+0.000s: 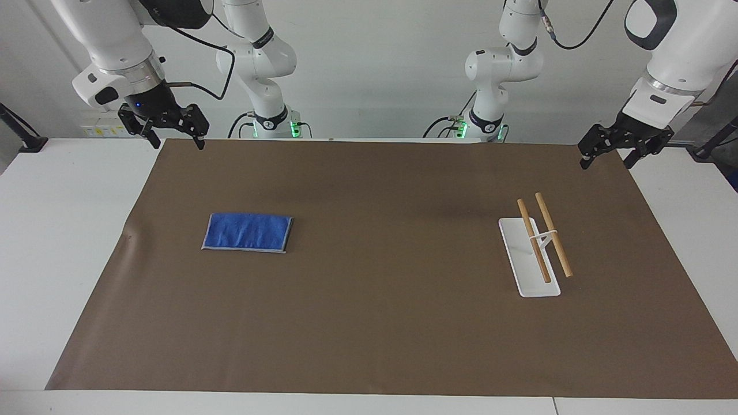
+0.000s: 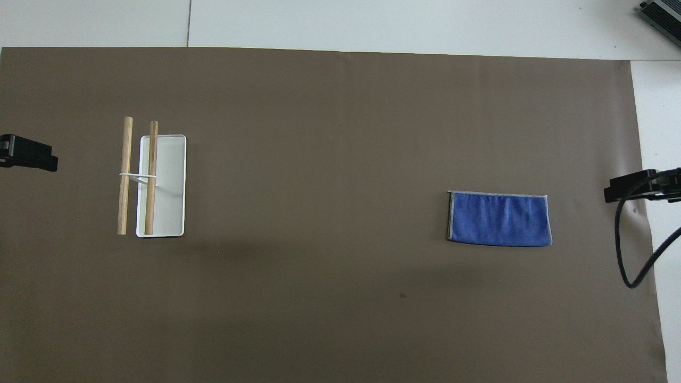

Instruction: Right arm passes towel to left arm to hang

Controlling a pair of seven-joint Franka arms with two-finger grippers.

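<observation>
The towel, bright blue with grey edging, lies folded flat on the brown mat toward the right arm's end of the table. A small rack with a white base and two wooden rods stands toward the left arm's end. My right gripper hangs open and empty in the air over the mat's side edge at the right arm's end. My left gripper hangs open and empty over the mat's side edge at the left arm's end. Both arms wait, well apart from towel and rack.
A brown mat covers most of the white table. A black cable loops down at the right arm's side. A dark device sits at the table's corner farthest from the robots, at the right arm's end.
</observation>
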